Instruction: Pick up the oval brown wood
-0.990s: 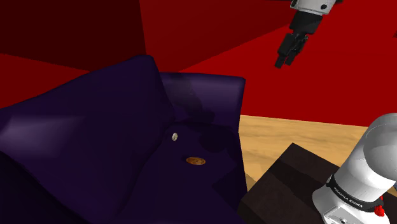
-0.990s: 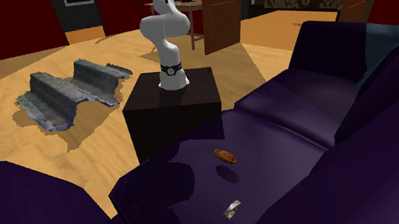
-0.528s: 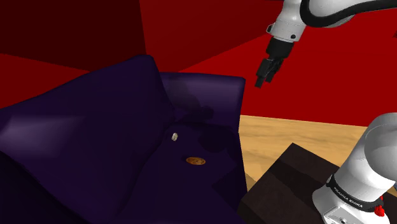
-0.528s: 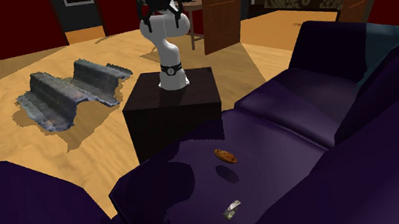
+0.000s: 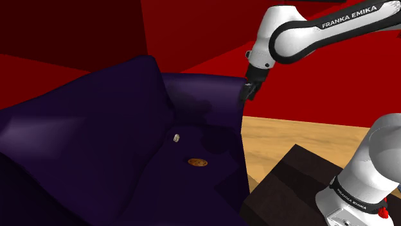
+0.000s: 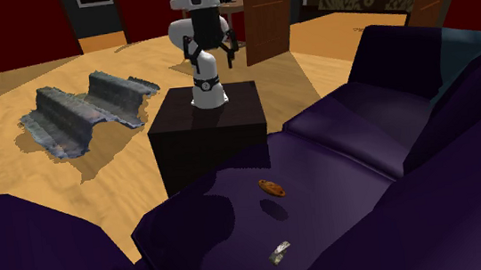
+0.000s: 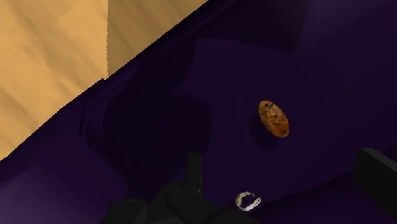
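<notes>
The gripper [image 5: 245, 94] hung wide open, high over the sofa [image 5: 96, 128]. It needed to drop straight onto the oval brown wood [image 5: 197, 162] (not the little ring [image 5: 175, 137]) before squeezing.

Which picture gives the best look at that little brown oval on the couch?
The wrist view: it looks down on the brown oval, so its whole speckled outline shows against the purple couch. The shoulder view and second exterior view show it small, flattened to a sliver.
</notes>
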Motion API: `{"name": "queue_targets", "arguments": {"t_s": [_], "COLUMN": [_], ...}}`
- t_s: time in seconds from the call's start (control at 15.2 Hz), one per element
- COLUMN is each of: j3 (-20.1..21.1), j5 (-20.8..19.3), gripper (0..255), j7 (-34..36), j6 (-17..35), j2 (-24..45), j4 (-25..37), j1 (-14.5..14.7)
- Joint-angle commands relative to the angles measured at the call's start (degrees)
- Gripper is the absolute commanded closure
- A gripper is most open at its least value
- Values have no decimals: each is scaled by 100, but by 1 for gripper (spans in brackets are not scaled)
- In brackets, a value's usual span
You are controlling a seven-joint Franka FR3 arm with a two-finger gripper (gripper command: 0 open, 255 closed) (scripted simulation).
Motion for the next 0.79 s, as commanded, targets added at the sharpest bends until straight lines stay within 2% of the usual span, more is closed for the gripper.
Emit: {"name": "queue_targets", "arguments": {"t_s": [0.0,0.4,0.73], "j3": [93,336,493], "j5": [1,-130,-434], "gripper": [0,0,0], "j7": [30,146,362], "j6": [354,1373,2096], "j2": [339,1572,2688], "j4": [-31,101,411], "j1": [52,145,212]}}
